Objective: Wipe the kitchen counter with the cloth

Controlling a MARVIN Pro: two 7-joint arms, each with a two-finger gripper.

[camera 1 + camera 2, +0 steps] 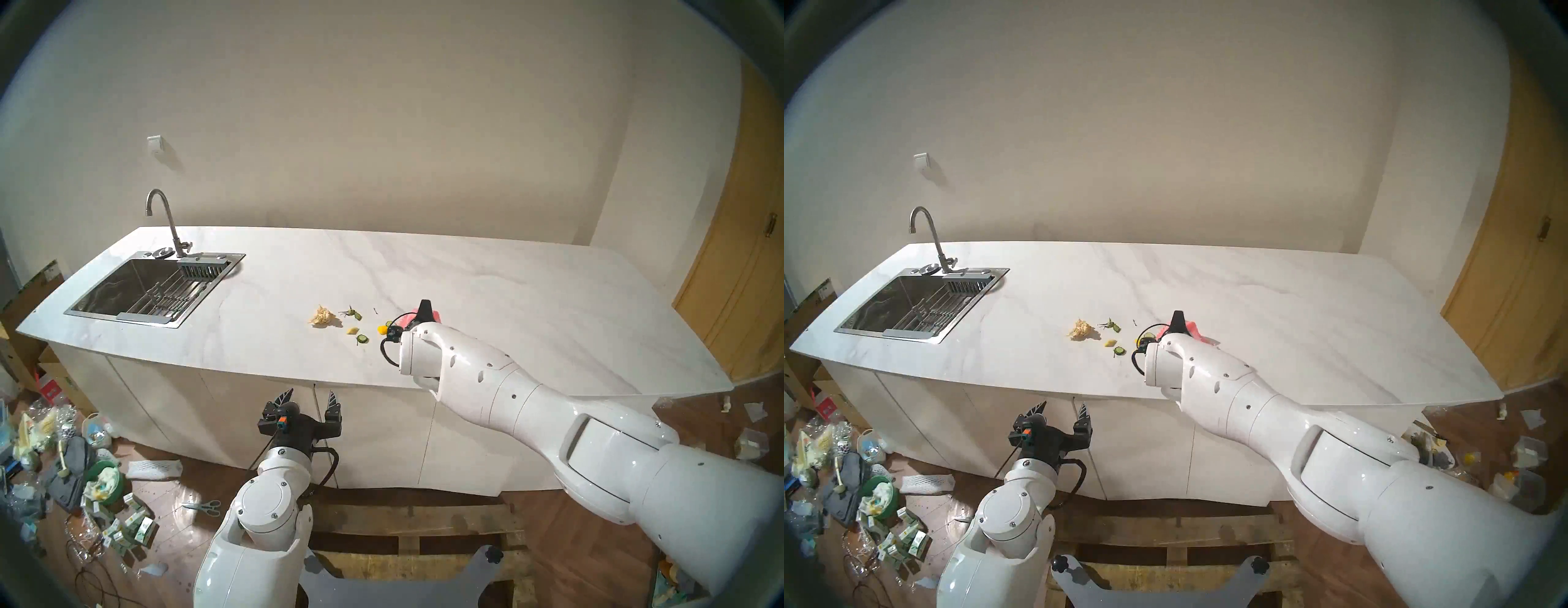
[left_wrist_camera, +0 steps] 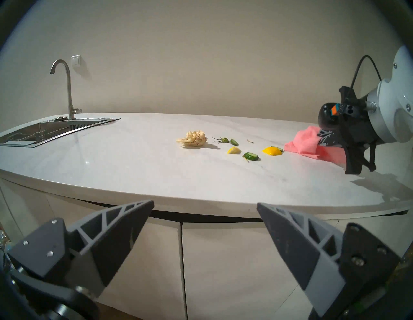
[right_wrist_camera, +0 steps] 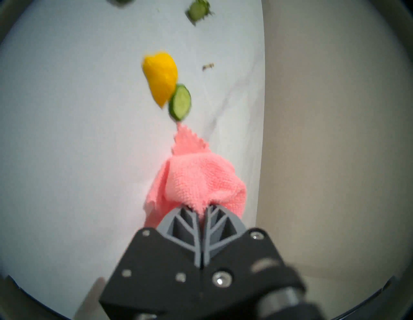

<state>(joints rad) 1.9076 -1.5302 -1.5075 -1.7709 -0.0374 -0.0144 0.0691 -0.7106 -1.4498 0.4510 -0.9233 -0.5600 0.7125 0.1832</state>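
Cloth (image 3: 196,178) is pinched in the right end effector (image 3: 202,209), whose fingers are clamped together on a bunched fold, the rest draping ahead of the tips onto the counter (image 1: 488,271). A zigzag corner of the fabric reaches forward to just short of, perhaps touching, a cucumber slice (image 3: 180,102), and a yellow peel (image 3: 161,77) lies touching that slice on its far side. Further ahead sit another cucumber piece (image 2: 250,156), a smaller yellow bit (image 2: 234,150), some green stems (image 2: 222,140) and a beige wad (image 2: 192,139); the sink (image 1: 127,293) is well beyond them.

Main risk, as I judge it: only a narrow point of cloth leads the stroke, so scraps may slip past either side instead of being gathered, leaving a trail. The round slice could roll or skate away if struck by the corner. The grip holds only a small fold; drag against the stone might tug it loose or tuck the fabric under the fingers, so hard plastic scrapes the surface. Scraps nearest the front edge could be flicked onto the floor.

The left end effector (image 2: 204,241) hangs spread wide and empty, roughly level with and in front of the counter's edge, well apart from everything.
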